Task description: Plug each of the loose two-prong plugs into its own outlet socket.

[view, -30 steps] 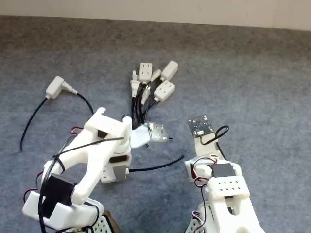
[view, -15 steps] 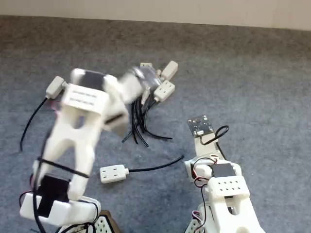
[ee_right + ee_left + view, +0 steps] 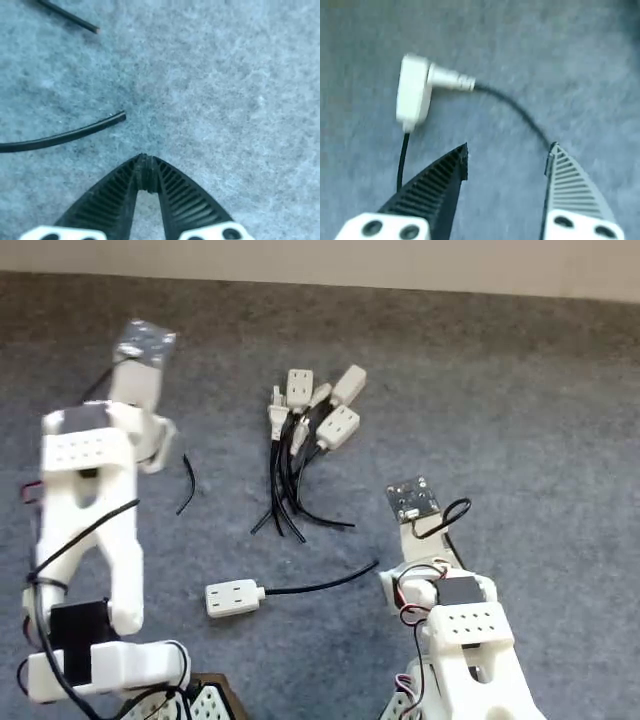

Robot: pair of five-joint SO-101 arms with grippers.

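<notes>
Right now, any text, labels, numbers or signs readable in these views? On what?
None readable.
The white angled plug ahead of the open left hand shows no print.
The lone outlet socket and the bunch of plugs and sockets show no marking that can be made out.
The small board on the right arm may carry print, but it is too small to read.

Both arms are white printed plastic with black servo blocks [image 3: 75, 630] set into the joints. The left arm [image 3: 85, 510], at the left of the high view, carries a thin black cable [image 3: 95, 535]. The right arm [image 3: 468, 660], lower right, shows red and black wires [image 3: 408, 612] and a plate [image 3: 470, 620] with two rows of small holes. Each tool, the left tool [image 3: 509, 150] and the right tool [image 3: 146, 165], has black ribbed triangular fingers [image 3: 435, 185] on white bases.
</notes>
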